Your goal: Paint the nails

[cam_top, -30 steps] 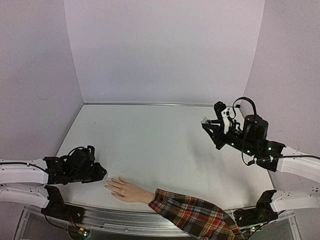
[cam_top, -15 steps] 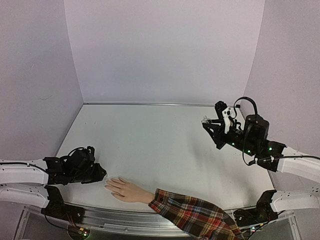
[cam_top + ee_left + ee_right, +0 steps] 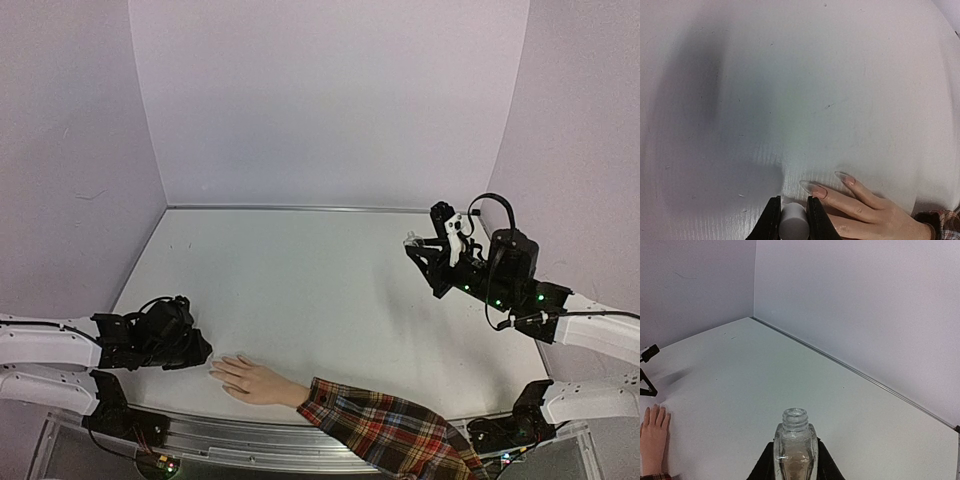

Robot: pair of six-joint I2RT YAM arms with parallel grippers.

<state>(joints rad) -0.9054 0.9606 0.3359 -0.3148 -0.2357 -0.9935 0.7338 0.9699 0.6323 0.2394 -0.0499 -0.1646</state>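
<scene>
The beige mannequin hand (image 3: 256, 381) lies palm down at the table's near edge, its red plaid sleeve (image 3: 390, 428) trailing right. Its long pale nails (image 3: 810, 187) point left. My left gripper (image 3: 203, 351) sits low just left of the fingertips, shut on a white cylindrical cap (image 3: 792, 225); in the left wrist view the gripper (image 3: 792, 212) is right beside the nearest nail. Any brush under the cap is hidden. My right gripper (image 3: 414, 247) is raised at the right, shut on an uncapped clear bottle (image 3: 795, 440) held upright. The hand also shows in the right wrist view (image 3: 652, 432).
Pale walls enclose the white table (image 3: 300, 280) on the left, back and right, with a metal strip (image 3: 300, 208) along the back edge. A metal rail (image 3: 230, 438) runs along the near edge beneath the sleeve.
My left gripper has shifted slightly toward the near edge beside the fingertips. The right arm and bottle have not moved.
</scene>
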